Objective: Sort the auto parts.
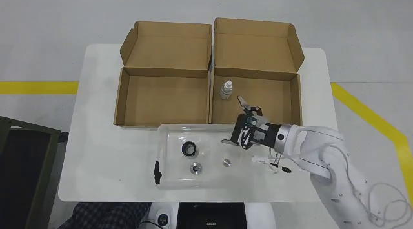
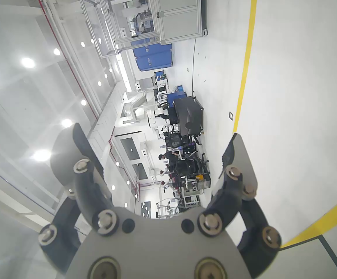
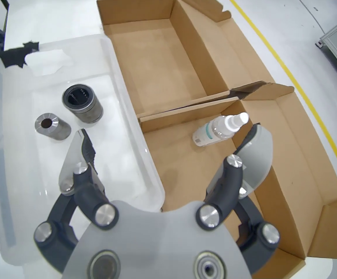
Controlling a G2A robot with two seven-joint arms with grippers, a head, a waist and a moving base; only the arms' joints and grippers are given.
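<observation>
Right gripper [image 3: 170, 132] spread wide, empty, over clear bin [image 3: 120, 88] rim beside right cardboard box [image 3: 287, 146], linear bearing [image 3: 82, 104] and steel bushing [image 3: 52, 126] upright in bin, bores upward, left gripper [image 2: 157, 133] spread, empty

A dark ringed bearing [image 3: 82, 107] and a smaller steel bushing [image 3: 52, 126] stand upright, close together, in the clear tray [image 3: 132, 123]. A white spray bottle [image 3: 219, 130] sits in a cardboard box [image 3: 287, 146].
</observation>
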